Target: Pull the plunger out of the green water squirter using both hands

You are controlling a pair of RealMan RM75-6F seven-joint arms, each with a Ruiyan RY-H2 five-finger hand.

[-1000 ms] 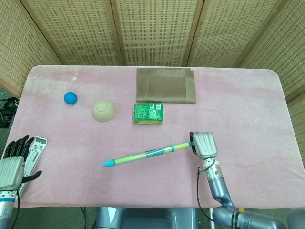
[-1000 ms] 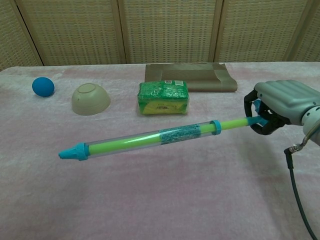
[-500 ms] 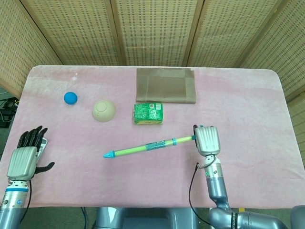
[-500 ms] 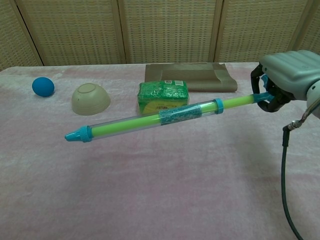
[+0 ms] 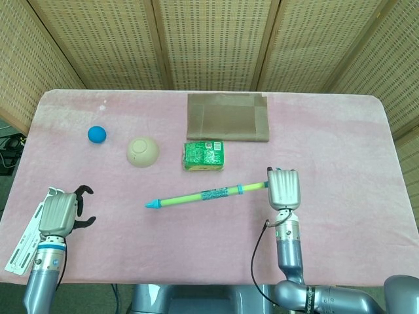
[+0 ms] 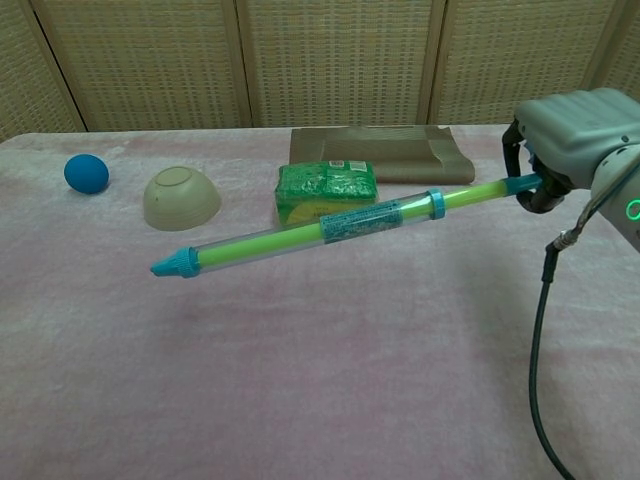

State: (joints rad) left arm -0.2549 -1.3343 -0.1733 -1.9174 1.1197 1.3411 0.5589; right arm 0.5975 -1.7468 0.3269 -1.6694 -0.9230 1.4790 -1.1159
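Note:
The green water squirter (image 5: 200,195) (image 6: 300,236) is a clear tube with a green plunger inside, a blue nozzle tip (image 6: 175,263) at the left and a blue collar (image 6: 436,203) toward the right. It hangs in the air above the pink table, tilted up to the right. My right hand (image 5: 283,188) (image 6: 570,130) grips the plunger's end at the squirter's right. My left hand (image 5: 60,212) shows only in the head view, at the table's front left edge, holding nothing, with its dark fingers curled but apart, well left of the nozzle.
A blue ball (image 5: 97,134), an upturned beige bowl (image 5: 143,152) and a green packet (image 5: 203,156) lie behind the squirter. A folded brown cloth (image 5: 228,116) sits at the back. A white strip (image 5: 23,241) lies on the table at its front left. A black cable (image 6: 540,340) trails from my right wrist.
My right hand has risen and shifted the squirter up and slightly to the right. My left hand has moved inward over the table's front left edge and its fingers have curled.

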